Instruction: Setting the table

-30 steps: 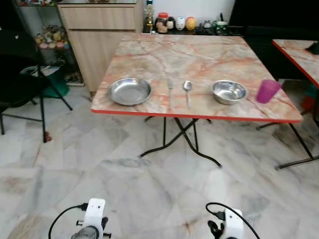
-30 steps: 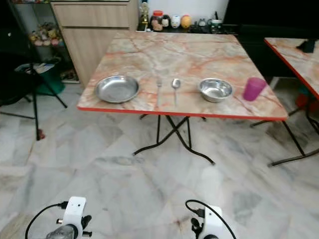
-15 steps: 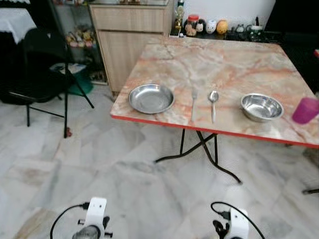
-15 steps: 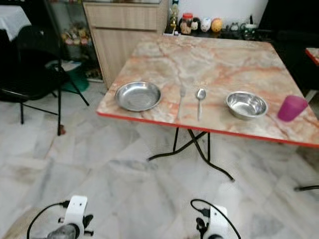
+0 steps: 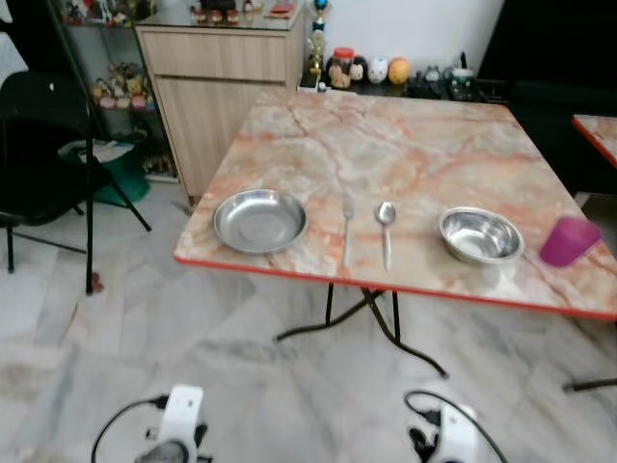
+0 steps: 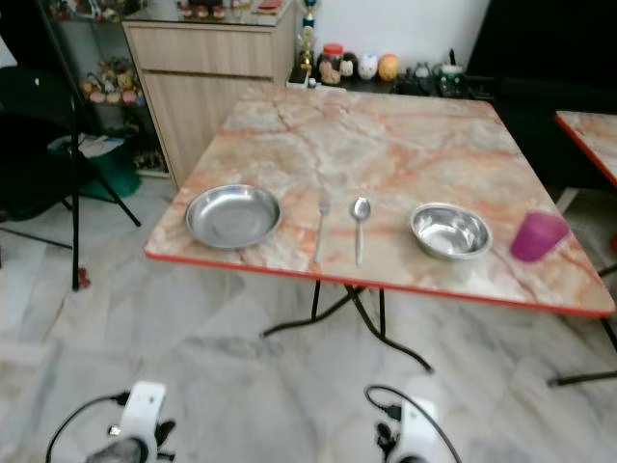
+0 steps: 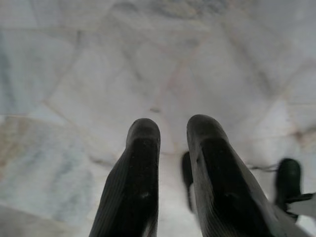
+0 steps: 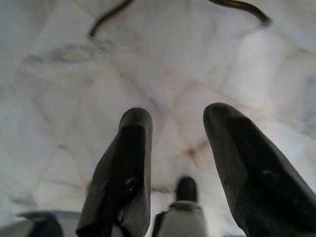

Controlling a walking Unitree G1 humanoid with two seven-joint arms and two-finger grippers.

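Nearest, both arms hang low over the pale marble floor (image 5: 241, 367). The left gripper (image 7: 170, 129) points down at the tiles with its two black fingers a narrow gap apart, released and holding nothing. The right gripper (image 8: 175, 118) also points at the floor, its fingers spread wider, empty too.

Beyond them stands a folding table (image 5: 405, 145) with a marbled top and a red edge. Along its near edge, from the robot's left to right, lie a steel plate (image 5: 258, 220), a fork (image 5: 347, 231), a spoon (image 5: 387, 231) just beside the fork, a steel bowl (image 5: 480, 235) and a purple cup (image 5: 570, 240) near the right corner. All sit apart from one another.

To the left stands a black chair (image 5: 43, 145). Behind the table is a wooden cabinet (image 5: 217, 87), and jars and ornaments (image 5: 371, 69) line a dark counter at the wall.
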